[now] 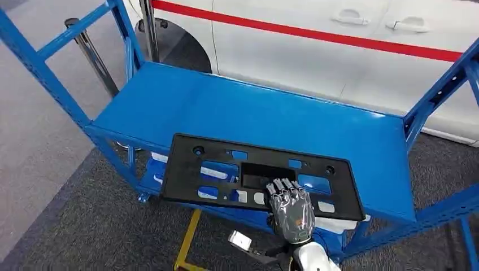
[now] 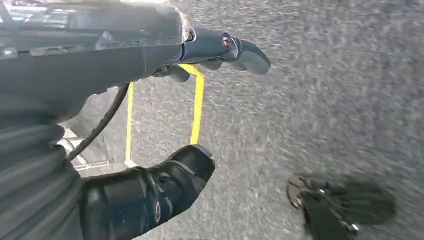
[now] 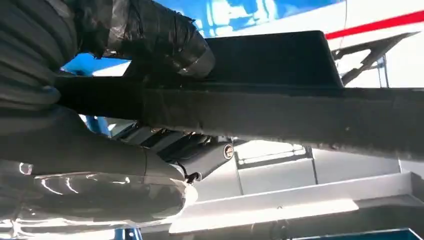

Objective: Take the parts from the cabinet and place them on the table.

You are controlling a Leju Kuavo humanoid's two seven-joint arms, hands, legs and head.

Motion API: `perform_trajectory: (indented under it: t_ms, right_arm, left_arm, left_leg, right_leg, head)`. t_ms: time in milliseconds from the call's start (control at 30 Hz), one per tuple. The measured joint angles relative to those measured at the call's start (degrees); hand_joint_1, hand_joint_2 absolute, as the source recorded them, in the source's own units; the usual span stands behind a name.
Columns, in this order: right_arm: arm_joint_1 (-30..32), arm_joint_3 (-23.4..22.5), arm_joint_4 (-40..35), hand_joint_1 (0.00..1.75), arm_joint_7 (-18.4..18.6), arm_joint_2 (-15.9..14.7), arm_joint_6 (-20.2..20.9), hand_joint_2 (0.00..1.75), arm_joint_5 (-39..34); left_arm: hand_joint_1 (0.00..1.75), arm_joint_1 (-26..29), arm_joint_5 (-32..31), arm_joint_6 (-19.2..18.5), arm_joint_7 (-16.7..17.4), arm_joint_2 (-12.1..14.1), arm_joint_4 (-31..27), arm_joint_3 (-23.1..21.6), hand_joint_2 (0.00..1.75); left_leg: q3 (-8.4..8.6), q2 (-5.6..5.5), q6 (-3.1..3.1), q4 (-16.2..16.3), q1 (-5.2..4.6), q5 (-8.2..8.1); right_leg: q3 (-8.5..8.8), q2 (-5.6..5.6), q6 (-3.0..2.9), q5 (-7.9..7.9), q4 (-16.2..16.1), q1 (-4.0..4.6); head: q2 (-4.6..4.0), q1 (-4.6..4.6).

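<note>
R hand (image 1: 291,210) grips the near edge of the black panel (image 1: 226,169), fingers over the top, thumb under it per the right wrist view. Panel is held up in the air at the front edge of the blue rack (image 1: 316,127) top shelf. L hand (image 2: 150,125) hangs over grey carpet w/ yellow floor tape (image 2: 198,107), fingers apart, holding nothing. White car (image 1: 316,39) sits behind the rack. Progress, as I judge: part grasped and already off the rack; carry and set-down on the table remain. White parts (image 1: 333,224) sit on a lower shelf.
</note>
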Motion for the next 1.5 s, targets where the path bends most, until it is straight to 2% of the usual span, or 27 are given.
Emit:
perform_trajectory:
  t_ms: [67,133,167,200,233,333,433,500,567,633,700,733,767,867,900,967,1033,1067,1100,1167,1200,1233,1267,1367,1400,1433,1500]
  right_arm:
    - [0.0,0.0,0.0,1.64,0.02,0.0,0.0,1.75,0.24]
    - [-0.08,0.0,0.0,1.64,0.57,0.0,0.11,1.75,0.96]
    - [-0.23,0.0,0.0,1.64,0.7,0.02,0.13,1.75,1.12]
    - [-0.49,0.02,0.0,1.64,0.89,0.04,0.13,1.75,1.14]
    - [-0.58,0.02,0.0,1.64,1.24,0.04,0.15,1.75,1.18]
    - [-0.82,0.18,0.0,1.64,2.47,-0.11,0.13,1.75,1.25]
    - [-0.93,0.59,0.0,1.64,2.95,-0.17,0.09,1.75,1.25]
    - [-0.85,1.03,0.0,1.64,2.95,-0.17,0.07,1.75,1.27]
    - [-0.82,1.51,0.07,1.64,2.23,-0.11,-0.02,1.75,0.53]
    - [-0.81,1.86,0.15,1.64,0.81,0.11,-0.15,1.75,-1.36]
    - [-0.85,2.16,0.15,1.64,-0.18,0.5,-0.35,1.75,-2.84]
    - [-0.84,2.23,0.13,1.64,-0.42,0.79,-0.39,1.75,-3.3]
    - [-0.91,2.29,0.13,1.64,-0.94,0.96,-0.42,1.75,-4.49]
    - [-1.33,2.86,0.13,1.64,-5.45,1.38,-0.57,1.75,-12.82]
    - [-1.52,3.17,0.15,1.64,-7.71,1.4,-0.28,1.75,-17.49]
    - [-1.97,3.8,0.04,1.64,-13.01,1.55,1.51,1.75,-28.26]
    - [-2.3,4.31,-0.02,1.64,-17.34,1.73,4.64,1.75,-38.18]
    - [-2.31,4.5,-0.02,1.64,-19.22,1.86,6.41,1.75,-42.59]
    - [-2.31,4.63,-0.04,1.64,-20.75,2.01,8.16,1.75,-46.53]
    - [-2.31,4.83,-0.11,1.64,-22.18,2.36,9.94,1.75,-50.68]
    - [-2.37,4.87,-0.22,1.64,-22.43,2.49,10.16,1.75,-51.15]
    - [-2.6,4.87,-0.39,1.64,-22.84,2.73,10.81,1.75,-52.29]
    - [-2.71,4.9,-0.59,1.64,-23.34,3.02,11.88,1.75,-53.93]
    - [-2.7,4.87,-0.81,1.64,-26.21,3.34,19.14,1.75,-66.42]
    - [-2.59,4.85,-0.81,1.64,-27.17,3.48,22.46,1.75,-71.78]
    - [-2.55,4.76,-0.81,1.64,-27.76,3.69,25.59,1.75,-76.67]
    - [-2.27,4.59,-0.85,1.64,-28.54,4.19,29.63,1.75,-82.83]
  left_arm:
    - [0.0,-0.01,0.07,-0.02,0.0,-0.02,0.0,0.0,1.75]
    - [0.0,0.02,0.15,-0.15,0.04,-0.18,0.0,-0.02,1.75]
    - [0.0,-0.02,0.17,-0.15,0.04,-0.26,0.0,-0.02,1.75]
    - [0.0,-0.03,0.17,-0.15,0.06,-0.28,0.0,-0.02,1.75]
    - [0.0,-0.05,0.19,-0.15,0.11,-0.35,0.0,-0.02,1.75]
    - [0.0,0.03,0.33,0.0,0.55,-0.5,0.0,-0.02,1.75]
    - [0.0,0.19,0.55,0.02,0.77,-0.57,0.0,-0.02,1.75]
    - [0.0,0.14,0.63,0.15,0.94,-0.72,0.0,0.0,1.75]
    - [0.0,0.06,0.74,0.18,0.98,-0.94,0.0,0.0,1.75]
    - [0.0,0.0,0.89,0.22,1.03,-1.01,0.0,0.0,1.75]
    - [0.0,-0.09,1.16,0.35,1.07,-1.01,0.0,0.02,1.75]
    - [0.0,-0.3,1.2,0.42,1.09,-0.96,-0.02,0.02,1.75]
    - [0.0,-0.44,1.31,0.61,1.07,-0.98,-0.02,0.02,1.75]
    - [0.0,-0.64,1.86,0.79,1.07,-1.07,0.0,0.09,1.75]
    - [0.0,-0.72,2.08,0.79,1.09,-1.36,0.02,0.13,1.75]
    - [0.0,-0.93,2.6,0.87,1.07,-1.38,0.0,0.2,1.75]
    - [0.0,-1.15,2.89,0.87,1.07,-1.4,0.0,0.22,1.75]
    - [0.0,-1.25,3.17,0.9,1.07,-1.4,0.0,0.24,1.75]
    - [0.0,-1.32,3.26,0.94,1.07,-1.4,0.0,0.31,1.75]
    - [0.0,-1.37,3.45,0.94,1.07,-1.42,0.0,0.37,1.75]
    - [0.0,-1.38,3.58,0.94,1.07,-1.44,0.0,0.44,1.75]
    - [0.0,-1.45,3.58,0.96,1.07,-1.44,0.0,0.57,1.75]
    - [0.0,-1.49,3.61,1.01,1.05,-1.44,0.0,0.68,1.75]
    - [0.0,-1.52,3.65,1.05,0.98,-1.44,0.0,0.96,1.75]
    - [0.0,-1.44,3.65,1.05,1.05,-1.44,0.0,1.05,1.75]
    - [0.0,-1.43,3.63,1.14,1.05,-1.44,0.0,1.07,1.75]
    - [0.0,-1.49,3.58,1.14,1.11,-1.44,0.0,1.07,1.75]
  left_leg:
    - [-1.98,0.09,-0.31,0.42,0.05,1.16]
    - [-3.83,0.1,-0.83,1.18,0.17,2.03]
    - [-4.43,0.08,-1.1,1.7,0.19,2.32]
    - [-5.02,0.02,-1.42,2.18,-0.09,2.55]
    - [-5.06,-0.02,-1.82,2.26,-0.04,2.95]
    - [-5.37,-0.14,-3.13,1.82,0.12,4.51]
    - [-6.71,-0.24,-3.52,5.01,0.42,-1.18]
    - [-8.5,-0.24,-3.78,12.29,0.5,-7.76]
    - [-9.11,-0.23,-3.87,18.9,0.5,-9.48]
    - [-6.2,-0.24,-3.5,17.85,0.45,-5.37]
    - [0.89,-0.31,-2.46,9.18,-0.02,-2.76]
    - [4.59,-0.28,-1.73,3.76,-0.24,-5.08]
    - [6.83,-0.22,-1.82,-0.64,-0.42,-6.23]
    - [5.81,-0.28,-1.3,-0.47,-0.96,-4.77]
    - [5.42,0.06,-0.95,-1.24,-0.17,-3.52]
    - [3.61,0.3,0.01,-1.23,-0.26,-1.94]
    - [1.75,0.31,-0.08,-1.07,-0.29,-0.37]
    - [0.59,0.31,-0.23,-0.78,-0.27,0.39]
    - [-0.62,0.33,-0.46,-0.4,-0.14,0.99]
    - [-2.82,0.37,-0.97,0.7,0.13,1.76]
    - [-3.78,0.37,-1.28,1.47,0.29,2.03]
    - [-4.68,0.32,-1.66,2.34,0.21,2.25]
    - [-5.18,0.27,-2.01,2.97,0.1,2.46]
    - [-5.53,0.28,-3.3,2.42,0.27,4.15]
    - [-5.94,0.22,-3.69,2.69,0.62,3.89]
    - [-6.6,0.14,-3.88,3.71,0.62,1.52]
    - [-8.44,0.12,-4.11,10.34,0.68,-6.16]
  right_leg:
    - [1.53,-0.01,0.31,2.28,2.06,-0.18]
    - [8.23,-0.03,0.36,6.04,-5.61,-0.54]
    - [12.12,-0.02,0.33,5.58,-10.67,-0.66]
    - [14.44,0.09,0.22,3.37,-14.72,-0.44]
    - [14.67,0.41,-0.54,3.17,-15.31,-0.04]
    - [13.45,0.33,-2.08,4.39,-15.46,0.1]
    - [11.95,-0.1,-3.49,5.92,-15.64,-0.03]
    - [10.23,-0.17,-3.75,7.28,-15.57,0.24]
    - [8.23,-0.21,-3.82,8.79,-15.4,0.63]
    - [6.27,-0.22,-3.77,10.03,-15.07,0.93]
    - [4.74,-0.16,-3.65,11.19,-14.78,1.19]
    - [4.47,-0.21,-3.41,11.66,-14.68,1.22]
    - [4.28,-0.32,-3.07,12.19,-14.66,1.24]
    - [4.46,-0.46,-2.02,14.04,-15.58,0.77]
    - [4.07,-0.33,-1.66,13.64,-15.25,0.86]
    - [2.65,-0.08,-1.21,6.32,-11.07,0.6]
    - [1.09,-0.08,-0.64,0.27,-2.46,0.21]
    - [0.75,-0.09,-0.38,0.2,1.07,0.05]
    - [1.29,-0.09,-0.12,2.01,2.52,-0.15]
    - [5.51,-0.12,0.3,6.45,-1.27,-0.63]
    - [8.99,-0.12,0.51,7.14,-5.73,-0.89]
    - [12.65,-0.09,0.68,4.12,-11.61,-1.03]
    - [14.69,0.11,0.23,2.7,-14.9,-0.34]
    - [13.47,0.09,-1.31,3.4,-14.7,0.03]
    - [12.64,-0.19,-2.18,4.34,-15.08,-0.45]
    - [11.94,-0.3,-2.67,4.95,-15.06,-0.34]
    - [10.14,-0.31,-3.16,6.44,-15.05,-0.2]
  head:
    - [0.0,0.0]
    - [0.0,0.0]
    - [0.0,0.02]
    - [0.0,0.02]
    - [0.0,-0.17]
    - [0.0,0.09]
    - [0.0,-0.02]
    - [0.0,-0.02]
    - [0.0,-0.02]
    - [0.0,-0.02]
    - [0.0,-0.04]
    - [0.0,0.0]
    - [0.0,0.02]
    - [0.0,-0.2]
    - [0.0,-0.15]
    - [0.0,-0.11]
    - [0.0,-0.09]
    - [0.0,-0.09]
    - [0.0,-0.09]
    - [0.0,-0.11]
    - [0.0,-0.09]
    - [0.0,-0.09]
    - [0.0,-0.13]
    - [0.0,-0.13]
    - [0.0,-0.11]
    - [0.0,-0.18]
    - [0.0,-0.2]
